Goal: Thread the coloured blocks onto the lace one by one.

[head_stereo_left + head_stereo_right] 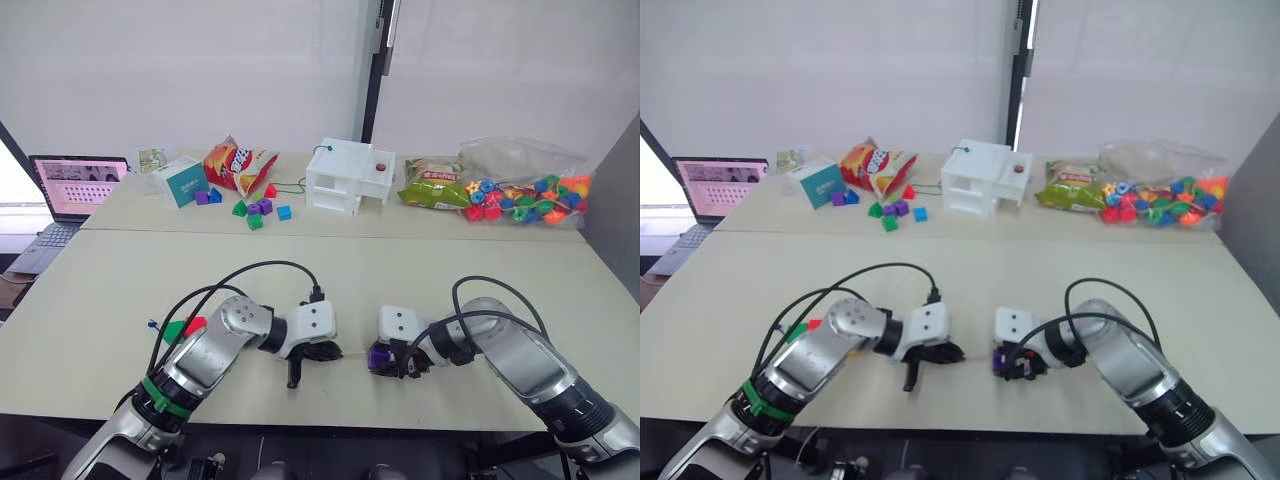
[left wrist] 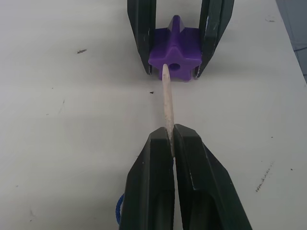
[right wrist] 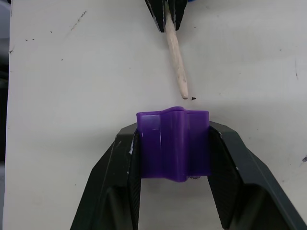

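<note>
A: What do the grippers hold?
B: The left gripper (image 2: 171, 143) pinches the lace (image 2: 166, 103) by its pale tip; the right gripper (image 3: 172, 143) clamps the purple block (image 2: 174, 48).
A: Which step?
B: Threading, seemingly. The tip sits just beside the block's hole, apparently needing a small sideways shift before the push through.

A pale table (image 1: 120, 290) runs across the room, a seam dividing its front from its back; along the back lie a laptop (image 1: 75, 186), a teal box (image 1: 180, 182), a crisp packet (image 1: 237, 163), loose small blocks (image 1: 256, 209), a white toy house (image 1: 349, 177), a green snack bag (image 1: 433, 186) and a bag of beads (image 1: 525, 190); near the front left sit a green block (image 1: 174, 331) and a red block (image 1: 195, 324).
</note>
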Tool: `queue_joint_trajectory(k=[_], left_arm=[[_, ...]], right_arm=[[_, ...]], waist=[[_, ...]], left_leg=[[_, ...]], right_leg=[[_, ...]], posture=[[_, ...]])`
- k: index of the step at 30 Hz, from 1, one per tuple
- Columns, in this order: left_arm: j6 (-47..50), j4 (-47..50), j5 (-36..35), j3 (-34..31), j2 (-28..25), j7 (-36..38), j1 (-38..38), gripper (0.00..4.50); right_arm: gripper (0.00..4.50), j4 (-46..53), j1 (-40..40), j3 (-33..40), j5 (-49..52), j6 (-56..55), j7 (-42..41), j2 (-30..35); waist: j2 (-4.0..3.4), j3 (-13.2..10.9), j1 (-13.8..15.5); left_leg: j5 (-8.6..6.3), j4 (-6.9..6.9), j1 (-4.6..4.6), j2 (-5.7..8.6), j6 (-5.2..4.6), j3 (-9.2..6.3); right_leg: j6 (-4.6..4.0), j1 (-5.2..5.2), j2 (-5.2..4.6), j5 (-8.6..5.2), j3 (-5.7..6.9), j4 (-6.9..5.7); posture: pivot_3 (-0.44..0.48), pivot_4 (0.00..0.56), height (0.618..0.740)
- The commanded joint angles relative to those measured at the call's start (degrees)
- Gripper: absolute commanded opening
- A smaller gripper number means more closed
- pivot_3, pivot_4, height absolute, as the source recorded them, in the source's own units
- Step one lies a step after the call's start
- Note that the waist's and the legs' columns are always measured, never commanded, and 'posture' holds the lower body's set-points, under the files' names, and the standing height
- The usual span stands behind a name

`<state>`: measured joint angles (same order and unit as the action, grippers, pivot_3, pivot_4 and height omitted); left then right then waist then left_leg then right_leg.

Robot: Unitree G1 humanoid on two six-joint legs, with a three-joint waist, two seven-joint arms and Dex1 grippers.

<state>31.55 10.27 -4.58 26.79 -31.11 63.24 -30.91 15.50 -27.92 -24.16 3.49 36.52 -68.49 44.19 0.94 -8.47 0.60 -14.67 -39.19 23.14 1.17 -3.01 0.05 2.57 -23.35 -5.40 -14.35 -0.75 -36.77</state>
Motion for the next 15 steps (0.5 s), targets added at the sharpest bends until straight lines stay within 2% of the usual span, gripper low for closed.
queue_joint_trajectory(k=[1, 15], left_arm=[[0.9, 2.1, 0.5, 0.8, -0.5, 0.1, -0.7, 0.06], [2.2, 2.8, 0.4, 2.0, 0.7, -1.3, -1.2, 0.06]], right_arm=[[1.37, 1.5, -0.4, -0.6, 0.2, -0.5, -0.5, 0.2], [1.37, 1.5, -0.3, -0.6, 0.3, -0.4, -0.5, 0.1]], waist=[[0.0, 0.0, 0.0], [0.0, 0.0, 0.0]], left_leg=[[0.0, 0.0, 0.0, 0.0, 0.0, 0.0], [0.0, 0.0, 0.0, 0.0, 0.0, 0.0]], right_leg=[[0.0, 0.0, 0.0, 0.0, 0.0, 0.0], [0.0, 0.0, 0.0, 0.0, 0.0, 0.0]], posture=[[0.0, 0.15, 0.74], [0.0, 0.15, 0.74]])
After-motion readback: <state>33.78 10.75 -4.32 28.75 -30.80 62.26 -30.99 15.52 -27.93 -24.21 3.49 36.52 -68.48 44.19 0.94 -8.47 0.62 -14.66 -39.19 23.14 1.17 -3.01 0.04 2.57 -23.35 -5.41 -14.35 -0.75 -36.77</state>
